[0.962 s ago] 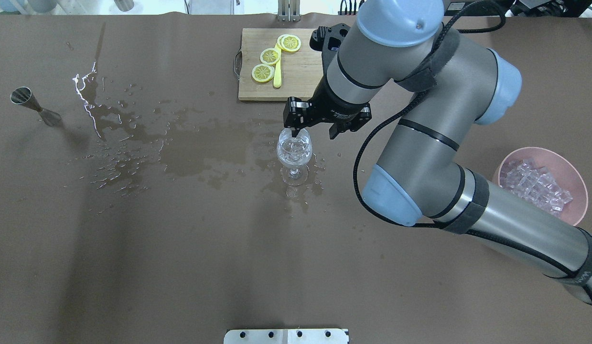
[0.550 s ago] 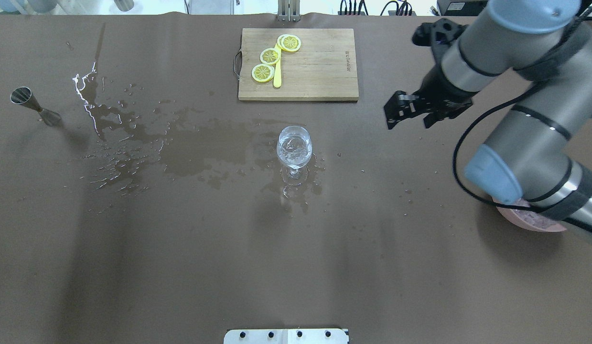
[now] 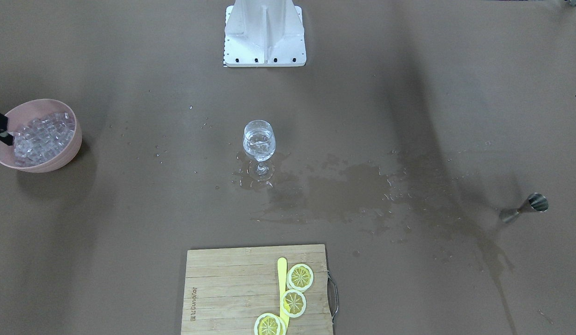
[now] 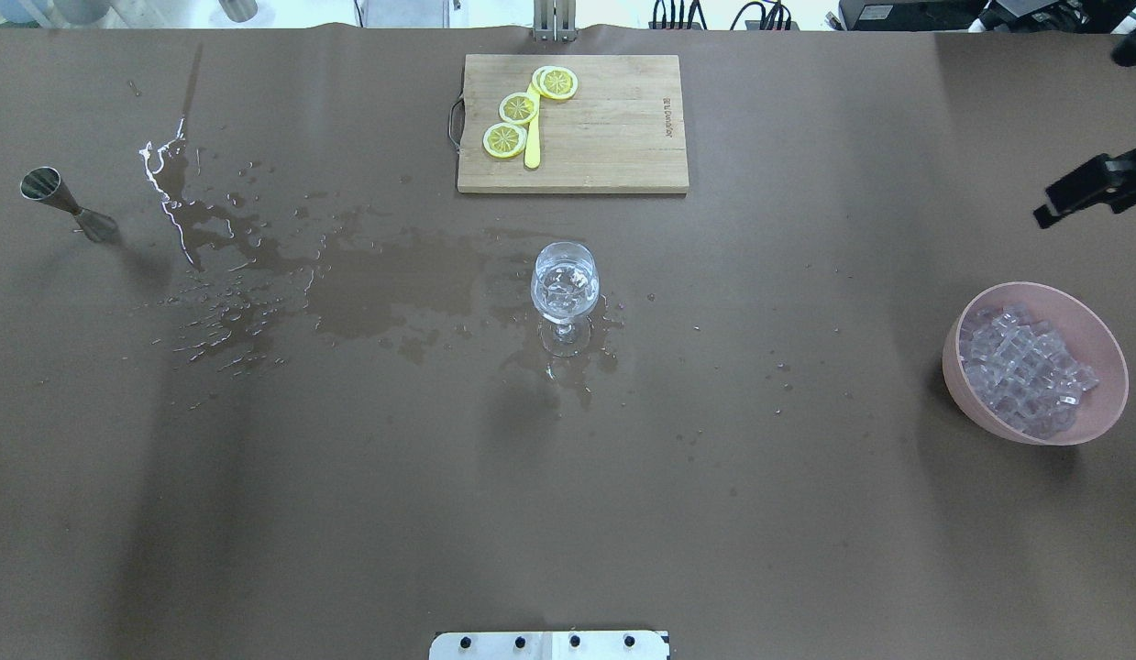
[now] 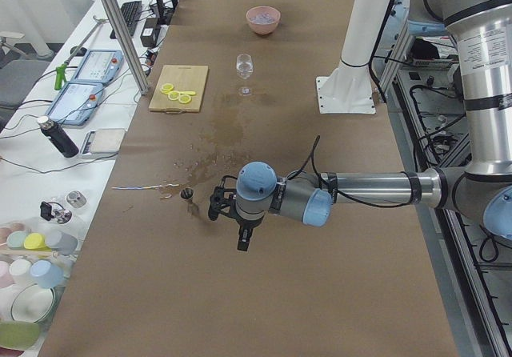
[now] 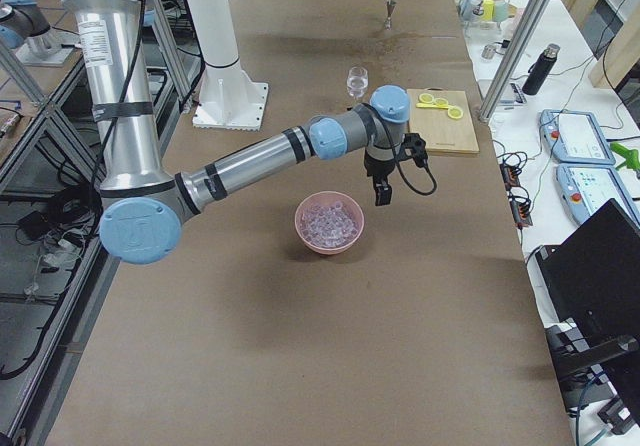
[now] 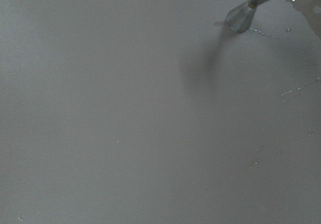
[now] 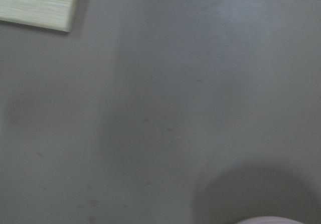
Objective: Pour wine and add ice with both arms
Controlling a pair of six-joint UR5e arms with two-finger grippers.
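At the left end of the brown table, seen from overhead, a steel jigger is sitting alone. The left gripper is hanging above the table near it, fingers pointing down. It shows clearly only in the side view, where it is open.

A patch of spilled clear liquid is lying across the cover from the jigger's side to the centre. There the wine glass is standing upright with its foot in the wet patch. It is holding the wine, with cube-like pieces showing in it.

Beyond the glass, a bamboo cutting board is carrying four lemon slices and a yellow stick.

Farther right, a pink bowl is holding the heap of ice. The right gripper is hovering above the table beside this bowl, apart from it. The overhead view is cutting it off at the edge, but it is open.
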